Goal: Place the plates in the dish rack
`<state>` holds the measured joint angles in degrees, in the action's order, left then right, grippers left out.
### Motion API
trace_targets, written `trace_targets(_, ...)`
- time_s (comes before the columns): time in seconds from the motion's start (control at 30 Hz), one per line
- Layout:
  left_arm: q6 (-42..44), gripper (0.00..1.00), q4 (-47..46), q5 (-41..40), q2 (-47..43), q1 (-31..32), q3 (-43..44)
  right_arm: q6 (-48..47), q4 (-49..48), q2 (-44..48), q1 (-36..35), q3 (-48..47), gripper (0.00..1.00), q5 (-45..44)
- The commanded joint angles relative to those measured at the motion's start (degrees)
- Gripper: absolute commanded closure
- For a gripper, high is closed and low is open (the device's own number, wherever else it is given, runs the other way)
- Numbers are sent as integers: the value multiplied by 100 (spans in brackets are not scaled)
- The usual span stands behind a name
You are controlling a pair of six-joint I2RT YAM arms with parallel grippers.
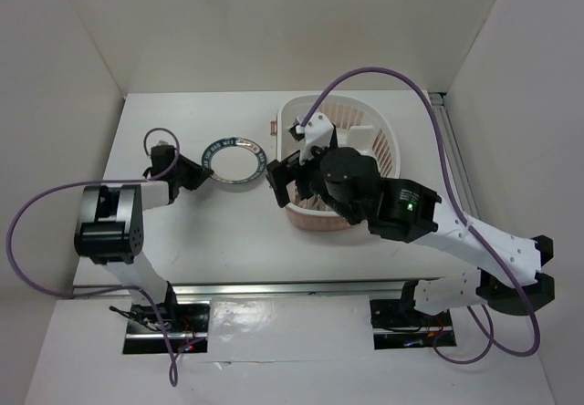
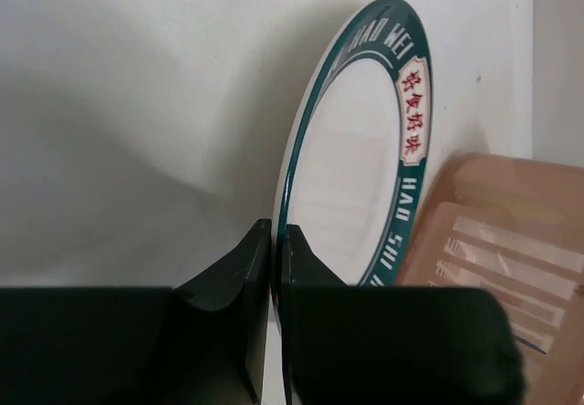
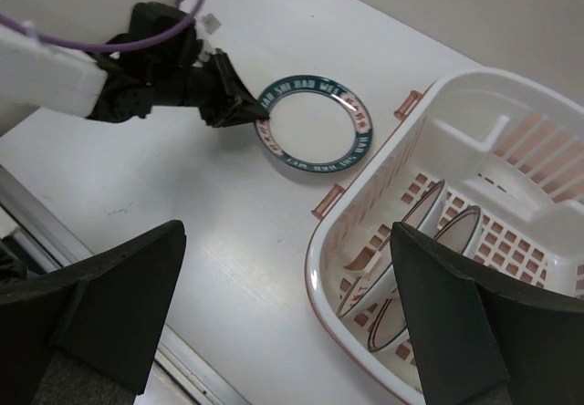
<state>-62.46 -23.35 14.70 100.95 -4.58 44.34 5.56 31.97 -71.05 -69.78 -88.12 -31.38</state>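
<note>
My left gripper [image 1: 194,175] is clamped shut on the left rim of the green-banded plate [image 1: 233,163]. The plate is held slightly above the white tabletop [image 1: 228,241], just left of the dish rack [image 1: 339,100], so I judge the carry goes rightward. My right gripper [image 3: 287,241] hangs wide open and empty above the rack's near-left edge. Two plates [image 3: 429,206] already stand in its slots. Plain white walls [image 1: 274,22] enclose the tabletop.
</note>
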Motion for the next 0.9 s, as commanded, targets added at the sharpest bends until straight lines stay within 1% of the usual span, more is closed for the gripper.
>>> trace_targets(0.0, 356, 100, 1094, -904, -1241, 62, 233, 77, -358, 196, 166, -13, 0, -158)
trace_targets(0.07, 471, 100, 1560, -1109, -1821, 62, 295, 15, -410, 118, 166, -223, 0, -106)
trace_targets(0.1, 523, 100, 1753, -1301, -2355, 115, 399, -63, -410, -13, 166, -328, 0, -106)
trace_targets(0.17, 778, 100, 2253, -1373, -2867, 115, 566, -117, -297, -163, 166, -582, 0, -18)
trace_targets(0.2, 909, 100, 2387, -1373, -3357, 115, 628, -117, -296, -312, 236, -653, 0, -18)
trace_targets(0.23, 1267, 100, 2458, -1286, -3597, 115, 681, -169, -235, -366, 358, -654, 0, 191)
trace_targets(0.27, 1419, 100, 2545, -1224, -3843, 115, 786, -170, -235, -366, 464, -724, 0, 411)
trace_targets(0.3, 1534, 100, 2877, -1224, -4063, 115, 848, -170, -235, -453, 770, -725, 0, 674)
trace_targets(0.33, 1726, 100, 3002, -1024, -4509, 115, 849, -109, -235, -541, 955, -794, 0, 1425)
trace_targets(0.4, 1920, 100, 3335, -829, -4942, 115, 919, -55, -287, -647, 1438, -988, 0, 2089)
trace_targets(0.43, 2191, 100, 3424, -489, -5153, 63, 919, 14, -401, -717, 1536, -1066, 0, 2527)
trace_targets(0.47, 2316, 100, 3512, -329, -5599, 62, 919, 15, -454, -718, 1624, -1198, 0, 2705)
trace_targets(0.5, 2430, 100, 3583, -188, -5830, 62, 919, 76, -454, -787, 1712, -1277, 0, 2916)
trace_targets(0.53, 2536, 100, 3653, 127, -6041, 62, 919, 77, -524, -788, 1905, -1348, 0, 3457)
trace_targets(0.6, 2835, 100, 3759, 418, -6567, 10, 919, 77, -586, -867, 2064, -1558, 0, 3909)
trace_targets(0.63, 2888, 100, 3759, 646, -6709, 10, 919, 77, -586, -1006, 2195, -1629, 0, 4390)
trace_targets(0.7, 3028, 100, 3812, 884, -7017, 10, 919, 15, -323, -1165, 2197, -1839, 0, 4631)
trace_targets(0.73, 3029, 100, 3812, 1173, -7071, 10, 919, 15, -244, -1314, 2249, -1841, 0, 4632)
trace_targets(0.77, 3098, 100, 3812, 1289, -7071, 10, 971, 15, -191, -1315, 2249, -1841, 0, 4632)
trace_targets(0.87, 3038, 100, 3698, 1544, -7124, 71, 972, 15, -339, -1315, 2406, -1446, 0, 4570)
